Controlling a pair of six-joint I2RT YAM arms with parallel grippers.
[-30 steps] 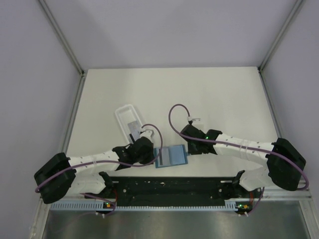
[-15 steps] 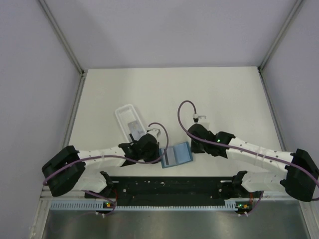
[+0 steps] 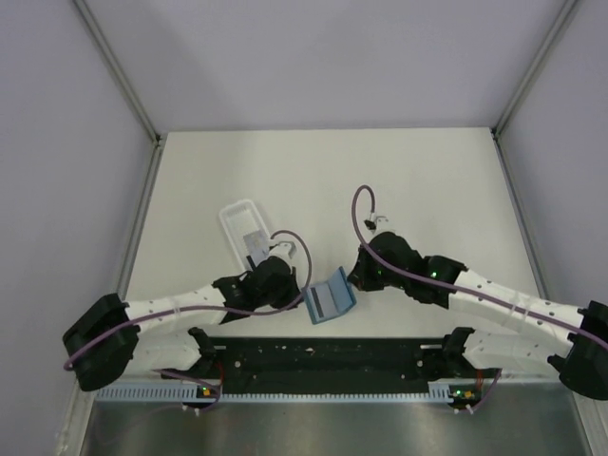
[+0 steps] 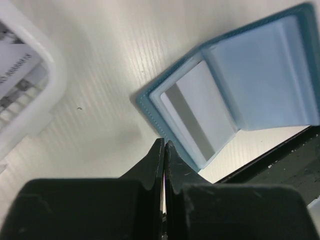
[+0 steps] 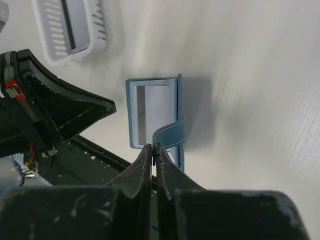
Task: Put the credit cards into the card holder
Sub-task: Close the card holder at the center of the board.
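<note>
The teal card holder lies on the table between the arms, its right half lifted into a partial fold. One pale credit card with a dark stripe sits in its left pocket, and the light-blue flap stands up beyond it. My right gripper is shut on the holder's snap tab, over the card holder. My left gripper is shut with nothing between its fingers, its tips at the holder's left edge. More credit cards lie in the white tray.
The long white tray sits left of the holder, close behind my left wrist; it also shows in the left wrist view as the tray. The black base rail runs along the near edge, just below the holder.
My right gripper has shut on the snap tab and drawn it left, raising the holder's right half from flat. The holder has turned a little; my left gripper stays shut beside it.
</note>
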